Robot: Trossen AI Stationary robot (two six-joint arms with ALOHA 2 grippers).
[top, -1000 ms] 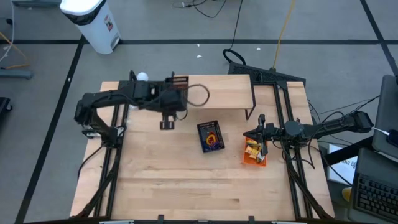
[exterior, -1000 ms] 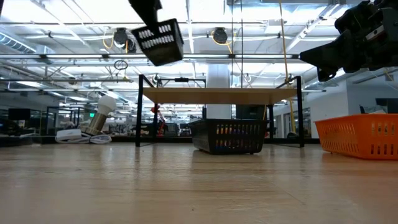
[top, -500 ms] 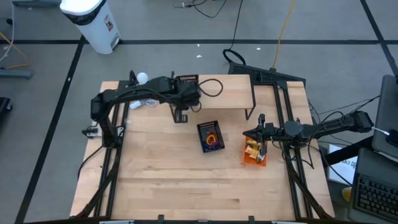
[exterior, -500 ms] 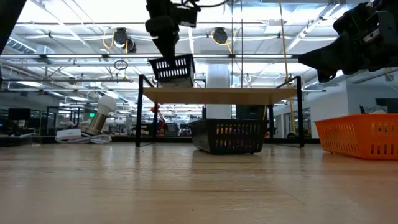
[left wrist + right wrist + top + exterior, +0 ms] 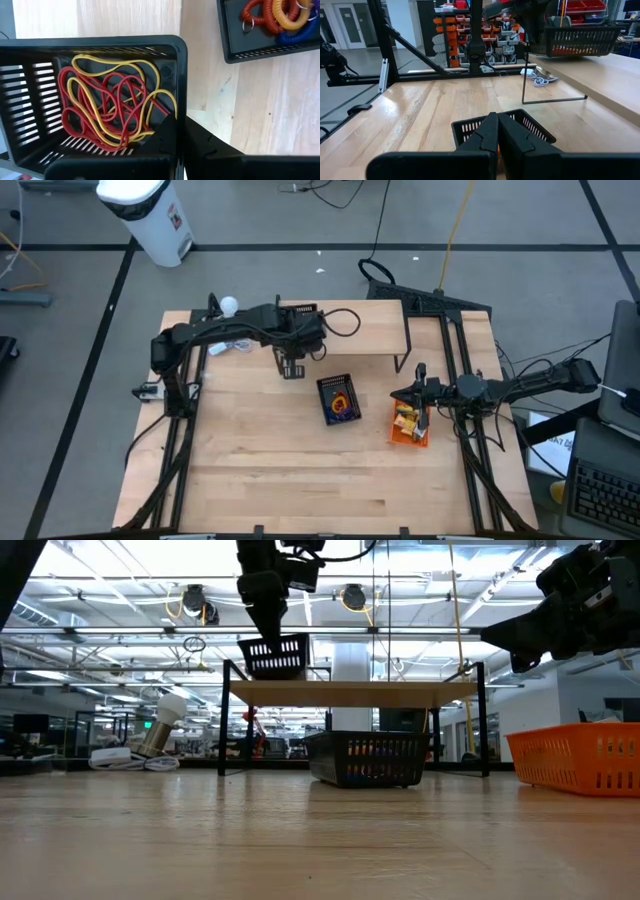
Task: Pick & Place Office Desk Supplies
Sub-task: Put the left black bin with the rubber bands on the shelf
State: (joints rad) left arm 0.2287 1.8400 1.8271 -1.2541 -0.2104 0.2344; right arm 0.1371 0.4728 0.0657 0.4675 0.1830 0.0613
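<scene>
Black slotted basket (image 5: 100, 100) pinched by its wall in my left gripper (image 5: 291, 350), set down on wooden shelf (image 5: 360, 330) at far side of table (image 5: 300, 470). Red and yellow elastic loops (image 5: 110, 105) lie tangled inside it. Second black basket (image 5: 337, 399) sits mid-table, holds red, orange, blue coils (image 5: 272, 17). My right gripper (image 5: 420, 395) hangs over orange basket (image 5: 409, 426) at right, fingers pressed together, nothing held.
</scene>
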